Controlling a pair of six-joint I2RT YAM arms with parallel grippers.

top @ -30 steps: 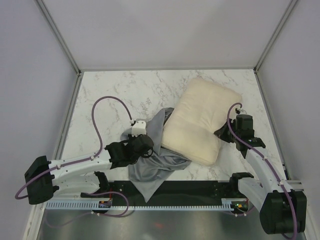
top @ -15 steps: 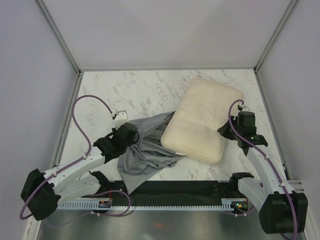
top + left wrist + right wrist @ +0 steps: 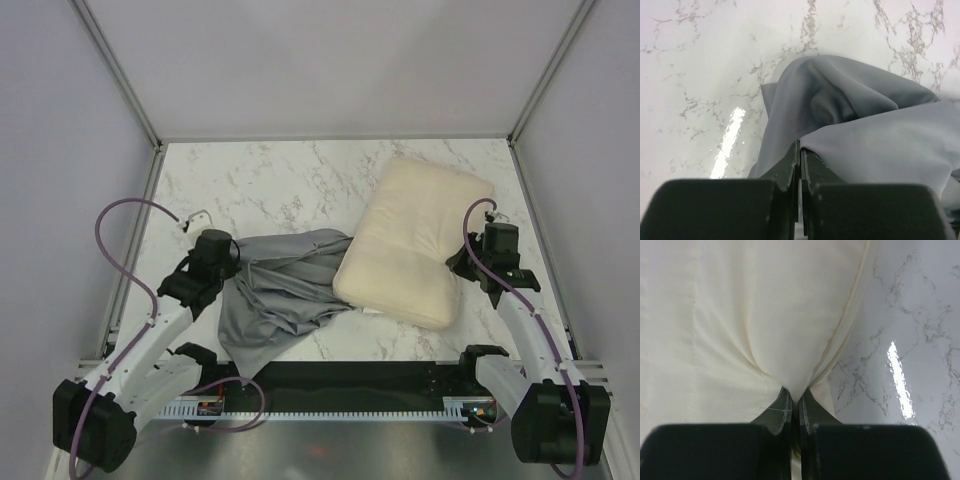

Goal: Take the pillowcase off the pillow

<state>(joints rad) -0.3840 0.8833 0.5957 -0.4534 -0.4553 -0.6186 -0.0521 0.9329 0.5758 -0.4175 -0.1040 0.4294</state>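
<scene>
Pillowcase (image 3: 285,295): grey fabric, crumpled on the near-left part of the marble table (image 3: 270,185), with its lowest fold reaching toward the near edge.

Left gripper (image 3: 800,152): jaws together, clamped on a fold at the left end of the Pillowcase. In the wrist view the cloth emerges directly from between the tips. From this gripper the fabric runs to the right, toward the pillow (image 3: 420,240).

Right gripper (image 3: 795,396): jaws pinched on the right-hand edge of the pillow, with the cream cover puckered into the closed tips.

Pillow position: right half of the table. The long axis runs near to far, with the far end leaning slightly right. The right arm is the nearer one; the left arm is well apart from the pillow.

Critical relation: the right margin of the grey fabric touches the near-left corner of the pillow. Whether that corner sits inside the opening cannot be determined.

Assessment: removal appears complete or nearly so. Further separation calls for a pull to the left, across the long axis, with the Right gripper anchoring the pillow.
</scene>
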